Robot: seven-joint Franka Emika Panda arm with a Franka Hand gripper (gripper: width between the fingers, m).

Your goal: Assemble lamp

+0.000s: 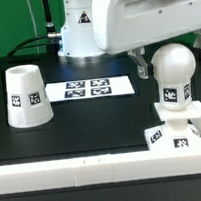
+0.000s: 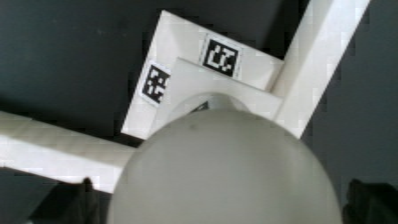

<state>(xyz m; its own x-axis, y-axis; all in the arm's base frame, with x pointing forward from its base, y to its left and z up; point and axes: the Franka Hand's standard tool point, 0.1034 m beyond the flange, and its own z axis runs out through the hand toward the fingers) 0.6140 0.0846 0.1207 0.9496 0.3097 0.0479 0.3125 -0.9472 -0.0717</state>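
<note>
Item 1. A white rectangular-section plastic rail (image 1: 56, 175) runs along the near edge of the black matt worktop (image 1: 101, 124). It turns a corner at the exterior view's right.

Item 2. The flat square stepped white base (image 1: 178, 132) lies in that corner, tags on its upper face. The round white bulb with cylindrical neck (image 1: 173, 69) stands on the base. Its long axis is vertical, with the neck down and the globe up. A tag on the neck faces the camera. Seating depth in the base cannot be determined.

Item 3. The dark fingers (image 1: 140, 62) are spread wide, one either side of the globe. A narrow gap shows at each side, and they hold nothing. The wrist view confirms this, looking straight down over the globe.

Item 4. The white cup-sized tapered shade (image 1: 26, 96) stands on its wide end at the exterior view's left, well apart from the bulb.

Item 5. The marker board (image 1: 87, 88) lies flat between them, further back.

Item 6. The arm's white pedestal (image 1: 81, 30) rises behind. A green backdrop (image 1: 5, 23) and a black cable (image 1: 46, 24) show beyond.
</note>
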